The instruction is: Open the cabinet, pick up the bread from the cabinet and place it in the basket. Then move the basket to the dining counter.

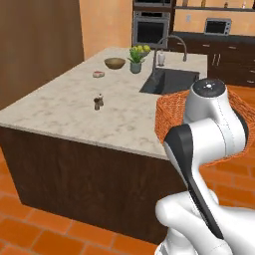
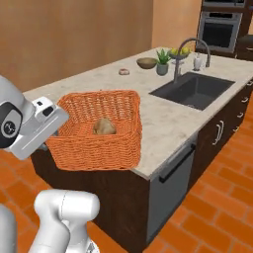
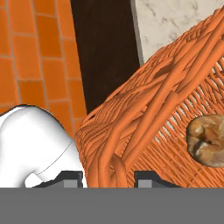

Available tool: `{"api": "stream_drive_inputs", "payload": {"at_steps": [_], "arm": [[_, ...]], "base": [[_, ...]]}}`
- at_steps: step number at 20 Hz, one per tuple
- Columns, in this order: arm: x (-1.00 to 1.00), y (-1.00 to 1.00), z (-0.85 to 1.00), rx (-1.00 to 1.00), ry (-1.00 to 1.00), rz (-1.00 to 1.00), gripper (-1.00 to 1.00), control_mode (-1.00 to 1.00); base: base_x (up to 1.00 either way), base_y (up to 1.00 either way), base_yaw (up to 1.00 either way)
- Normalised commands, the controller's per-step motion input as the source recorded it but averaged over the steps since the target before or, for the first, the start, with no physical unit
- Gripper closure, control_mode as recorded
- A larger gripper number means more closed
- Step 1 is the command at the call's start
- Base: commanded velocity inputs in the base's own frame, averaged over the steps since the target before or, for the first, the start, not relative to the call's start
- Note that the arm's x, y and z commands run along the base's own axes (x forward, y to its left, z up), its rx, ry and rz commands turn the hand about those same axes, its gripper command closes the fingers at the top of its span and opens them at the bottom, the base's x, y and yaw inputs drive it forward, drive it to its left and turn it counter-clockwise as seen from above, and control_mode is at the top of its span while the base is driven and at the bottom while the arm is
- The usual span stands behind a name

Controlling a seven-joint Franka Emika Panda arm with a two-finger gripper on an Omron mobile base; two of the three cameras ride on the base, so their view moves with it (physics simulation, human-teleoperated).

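Bread (image 2: pixel 104 127) lay inside the basket (image 2: pixel 99 143), which we judged almost delivered, our tool (image 3: pixel 108 176) clamped on its near rim at the counter (image 2: pixel 163 126) corner, so next we needed to lower it fully and let go.

The basket (image 2: pixel 96 129) is occupying the counter (image 2: pixel 163 123) corner nearest the arm. Beyond it, bare stone is lying open up to the sink (image 2: pixel 193 90). A bowl (image 2: pixel 147 63), plant (image 2: pixel 162 62) and faucet (image 2: pixel 190 54) are crowding the far end.

Basket (image 2: pixel 94 143) with bread (image 2: pixel 104 127) inside, at dining counter (image 2: pixel 163 126) corner edge.
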Motion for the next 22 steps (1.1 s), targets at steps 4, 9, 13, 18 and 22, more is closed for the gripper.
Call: {"api": "stream_drive_inputs", "payload": {"at_steps": [4,9,13,18,22], "arm": [[0.0,0.0,0.0,0.0,0.0,0.0,1.0,1.0],[0.0,0.0,0.0,0.0,0.0,0.0,1.0,1.0],[0.0,0.0,0.0,0.0,0.0,0.0,1.0,1.0],[0.0,0.0,0.0,0.0,0.0,0.0,1.0,1.0],[0.0,0.0,0.0,0.0,0.0,0.0,1.0,1.0]], "base": [[0.04,1.0,-0.49],[0.18,1.0,-0.51],[0.14,1.0,-0.5],[0.12,1.0,-0.48],[0.09,1.0,-0.45]]}}
